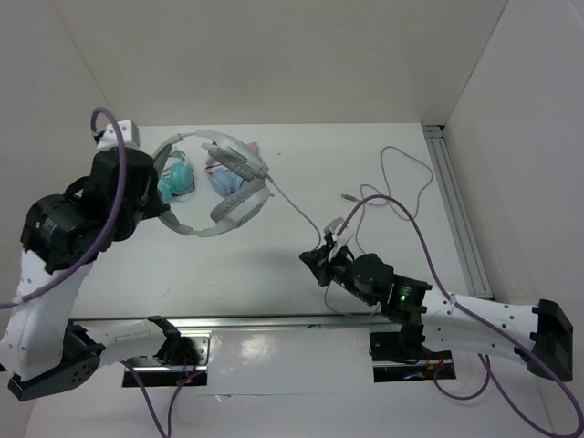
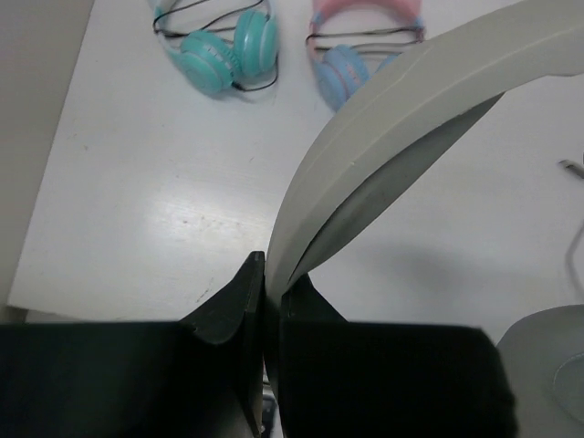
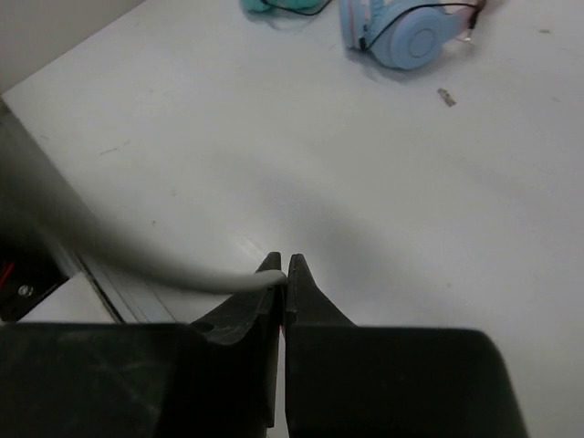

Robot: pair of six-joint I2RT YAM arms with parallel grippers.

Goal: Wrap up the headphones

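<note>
The large light-grey headphones (image 1: 239, 208) are lifted at the back left, with the headband to the left and the ear cups to the right. My left gripper (image 1: 162, 203) is shut on the headband (image 2: 411, 100), which rises from between its fingertips (image 2: 272, 283). The thin grey cable (image 1: 297, 208) runs from an ear cup to my right gripper (image 1: 327, 241), then loops on toward the back right (image 1: 401, 160). In the right wrist view my right gripper (image 3: 285, 269) is shut on the cable (image 3: 182, 274), which trails off to the left.
A small teal pair (image 1: 175, 179) and a pink-banded blue pair (image 1: 224, 179) lie on the table under the grey headphones; both also show in the left wrist view (image 2: 224, 46) (image 2: 351, 59). A metal rail (image 1: 456, 210) runs along the right side. White walls enclose the table.
</note>
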